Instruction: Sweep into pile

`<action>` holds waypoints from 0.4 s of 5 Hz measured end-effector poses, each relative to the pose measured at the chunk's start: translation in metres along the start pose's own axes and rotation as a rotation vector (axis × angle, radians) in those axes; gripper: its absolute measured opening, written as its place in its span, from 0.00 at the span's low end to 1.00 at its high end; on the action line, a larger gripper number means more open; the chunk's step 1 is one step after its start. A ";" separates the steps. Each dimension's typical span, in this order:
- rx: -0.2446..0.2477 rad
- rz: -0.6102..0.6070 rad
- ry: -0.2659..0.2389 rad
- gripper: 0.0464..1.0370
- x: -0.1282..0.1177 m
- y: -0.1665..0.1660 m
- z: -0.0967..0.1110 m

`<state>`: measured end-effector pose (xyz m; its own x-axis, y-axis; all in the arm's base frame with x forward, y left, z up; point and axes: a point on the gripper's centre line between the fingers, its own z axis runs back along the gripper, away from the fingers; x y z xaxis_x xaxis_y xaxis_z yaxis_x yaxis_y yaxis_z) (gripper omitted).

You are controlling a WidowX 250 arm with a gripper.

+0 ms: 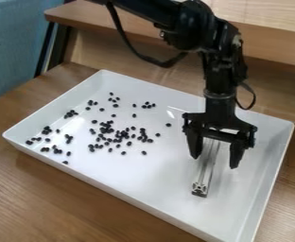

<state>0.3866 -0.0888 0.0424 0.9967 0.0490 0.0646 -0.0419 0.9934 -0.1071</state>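
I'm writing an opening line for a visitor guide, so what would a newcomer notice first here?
Probably the black gripper, hanging over the right part of the white tray, its fingers spread with a silver metal bar showing between them. Next would come the small dark beans, scattered over the tray's left half and thickest in a loose cluster near its middle.

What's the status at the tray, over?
Gripper open above metal bar. Black pieces scattered, not piled. Only barrier seen: raised tray rim.
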 end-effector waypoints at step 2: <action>0.057 -0.083 -0.012 0.64 0.001 -0.001 -0.012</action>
<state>0.3881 -0.0911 0.0305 0.9961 -0.0330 0.0824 0.0367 0.9984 -0.0441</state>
